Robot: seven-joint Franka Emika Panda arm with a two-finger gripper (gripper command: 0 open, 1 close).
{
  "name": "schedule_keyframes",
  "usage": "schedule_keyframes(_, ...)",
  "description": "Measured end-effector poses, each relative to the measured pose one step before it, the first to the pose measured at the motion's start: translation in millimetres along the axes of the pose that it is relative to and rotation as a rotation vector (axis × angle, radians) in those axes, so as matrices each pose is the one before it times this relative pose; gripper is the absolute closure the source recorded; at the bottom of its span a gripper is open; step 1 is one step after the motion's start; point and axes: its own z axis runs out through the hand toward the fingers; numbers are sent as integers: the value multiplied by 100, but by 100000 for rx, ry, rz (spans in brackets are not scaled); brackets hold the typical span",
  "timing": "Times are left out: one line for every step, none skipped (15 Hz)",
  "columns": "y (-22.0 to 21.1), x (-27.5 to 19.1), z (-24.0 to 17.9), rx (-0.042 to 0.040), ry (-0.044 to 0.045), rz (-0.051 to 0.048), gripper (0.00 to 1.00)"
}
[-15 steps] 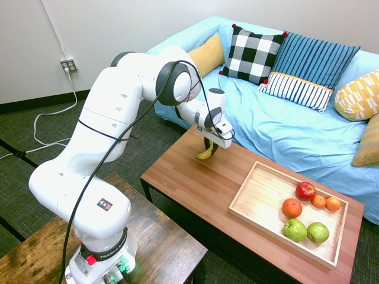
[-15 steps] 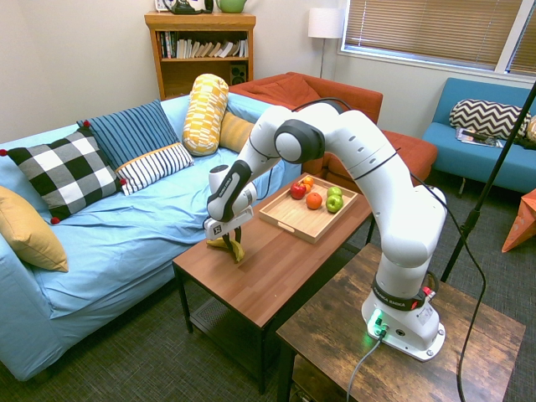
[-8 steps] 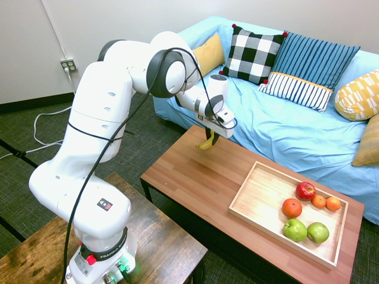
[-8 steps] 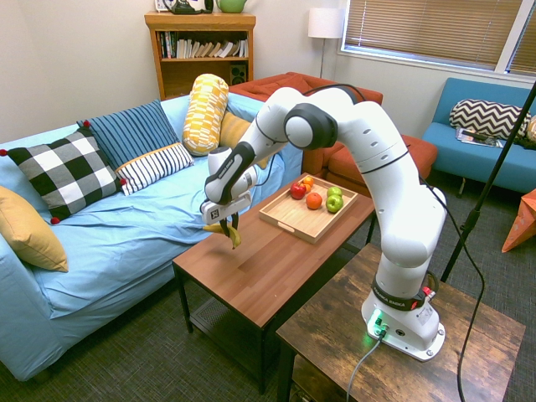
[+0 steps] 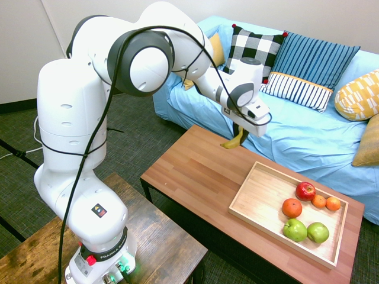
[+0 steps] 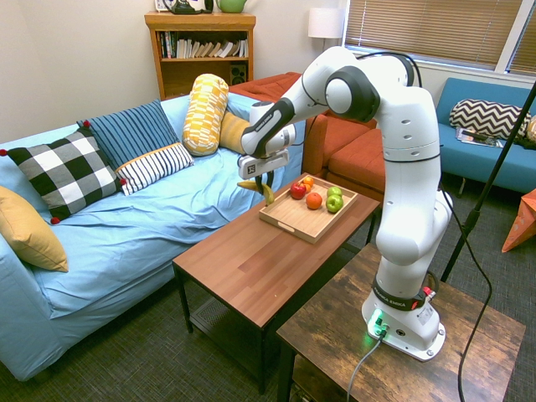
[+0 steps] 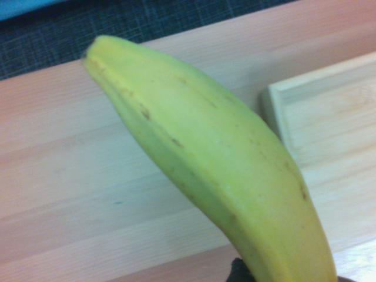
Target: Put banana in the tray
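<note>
The banana (image 7: 223, 176) fills most of the wrist view and its lower end runs off the picture's edge, so that tip can't be seen. Only one corner of the tray (image 7: 329, 123) shows beside the banana there, soft and out of focus. In the exterior views the gripper's fingers (image 5: 239, 131) cover the banana's top, and its stem is too small to tell.
</note>
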Motion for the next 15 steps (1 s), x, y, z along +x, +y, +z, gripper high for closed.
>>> schedule_keyframes(1815, 1698, 540, -716, -595, 1530, 100)
schedule_keyframes(1750, 1549, 701, -538, -1043, 1214, 100)
schedule_keyframes(1766, 1493, 1010, -470, -1282, 1041, 100)
schedule_keyframes(1605, 1312, 1267, -593, -1147, 939, 100)
schedule_keyframes(1428, 1155, 1466, -883, -1083, 844, 100)
schedule_keyframes(1149, 968, 1642, -694, -1155, 725, 100)
schedule_keyframes(795, 754, 1643, -426, -1302, 477, 100)
schedule_keyframes(461, 701, 1472, -241, -1474, 363, 100)
schedule_keyframes(199, 691, 1369, -128, -1373, 191, 100)
schedule_keyframes(-107, 612, 1111, -126, -794, -99, 100)
schedule_keyframes(-237, 491, 1062, -390, -554, -56, 100)
schedule_keyframes(-371, 331, 1048, -401, -596, 45, 100)
schedule_keyframes(-371, 251, 961, -495, -524, -147, 100)
schedule_keyframes(-336, 295, 813, -505, -456, -85, 100)
schedule_keyframes(-381, 347, 674, -417, -453, -139, 100)
